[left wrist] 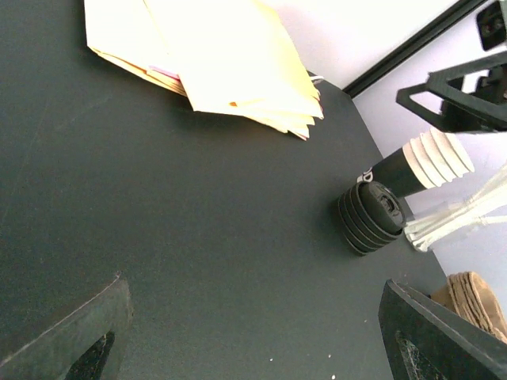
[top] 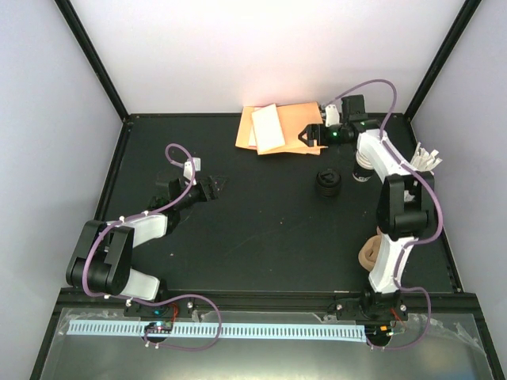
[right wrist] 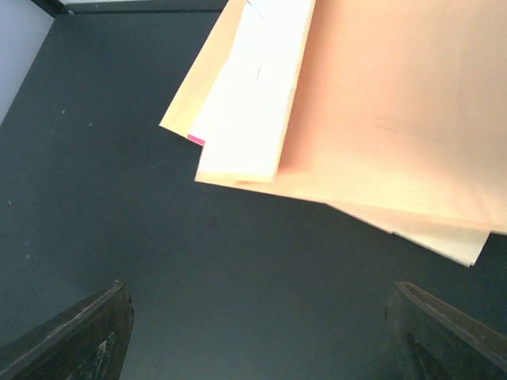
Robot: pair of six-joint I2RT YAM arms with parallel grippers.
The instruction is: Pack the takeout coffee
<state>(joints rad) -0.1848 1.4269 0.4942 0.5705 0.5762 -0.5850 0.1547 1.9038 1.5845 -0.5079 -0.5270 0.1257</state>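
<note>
The takeout coffee shows as black paper cups (left wrist: 420, 162) nested with cream-white rims. They (top: 361, 169) stand at the right of the table, partly behind my right arm. Beside them is a stack of round black lids (left wrist: 372, 218) (top: 327, 182). Flat brown paper bags (top: 281, 127) (right wrist: 380, 119) (left wrist: 214, 55) lie at the back centre. My right gripper (top: 307, 138) (right wrist: 257, 332) hovers open at the bags' right edge, nothing between its fingers. Far to the left of the cups, my left gripper (top: 210, 188) (left wrist: 257, 332) is open and empty over bare table.
A bundle of wrapped straws (top: 425, 158) (left wrist: 467, 218) lies at the right edge. A brown pulp cup carrier (top: 369, 255) (left wrist: 475, 297) sits by the right arm's base. Black frame posts and white walls close in the back and sides.
</note>
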